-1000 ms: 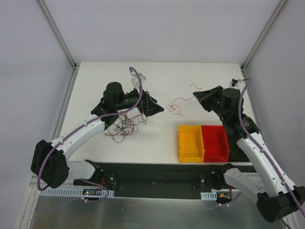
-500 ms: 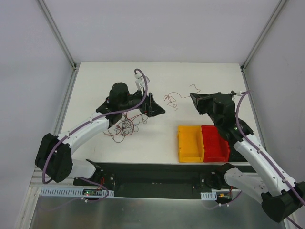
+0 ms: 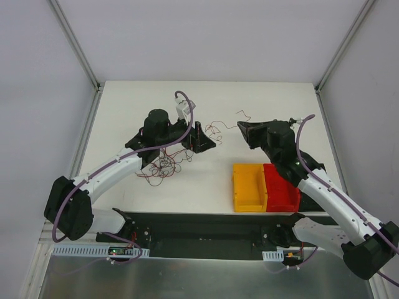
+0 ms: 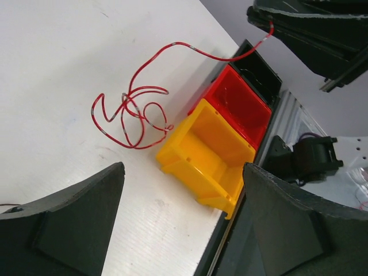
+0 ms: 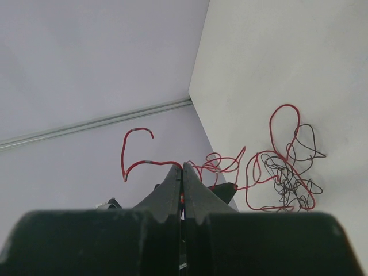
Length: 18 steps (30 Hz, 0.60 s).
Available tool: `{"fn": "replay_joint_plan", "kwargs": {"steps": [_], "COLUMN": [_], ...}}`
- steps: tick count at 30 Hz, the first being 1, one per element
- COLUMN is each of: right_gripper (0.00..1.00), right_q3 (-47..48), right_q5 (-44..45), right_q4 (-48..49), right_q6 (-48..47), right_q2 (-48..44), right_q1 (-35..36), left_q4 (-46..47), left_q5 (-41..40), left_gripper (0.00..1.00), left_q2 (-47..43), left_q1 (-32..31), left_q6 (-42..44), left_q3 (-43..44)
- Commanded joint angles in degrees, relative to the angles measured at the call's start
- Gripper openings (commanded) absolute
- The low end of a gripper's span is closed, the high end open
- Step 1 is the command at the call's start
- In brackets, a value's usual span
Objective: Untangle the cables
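**One red wire (image 3: 218, 129) carried left**

My right gripper (image 3: 240, 129) has swung left, dragging that wire pinched in its shut jaws. My left gripper (image 3: 204, 138) has stayed open and holds nothing. The wire looks free of the tangle (image 3: 163, 165), which lies further left and nearer. Count: one freed wire, one tangle, one yellow bin (image 3: 248, 187), one red bin (image 3: 282, 187).
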Motion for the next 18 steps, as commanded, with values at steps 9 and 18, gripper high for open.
{"fn": "replay_joint_plan", "kwargs": {"steps": [9,18], "right_gripper": [0.0,0.0], "right_q3": [3.9,4.8], "right_q5": [1.4,1.2], "right_q4": [5.9,7.6], "right_q6": [1.2,1.2], "right_q2": [2.2,2.4], "right_q1": [3.0,5.2], "left_q4": [-2.9,-3.3], "left_q5": [-3.6,-5.2], "left_gripper": [0.82,0.8], "left_q2": [-0.9,-1.7], "left_q1": [-0.1,-0.1], "left_q6": [1.8,1.9], "left_q3": [2.7,2.5]}}
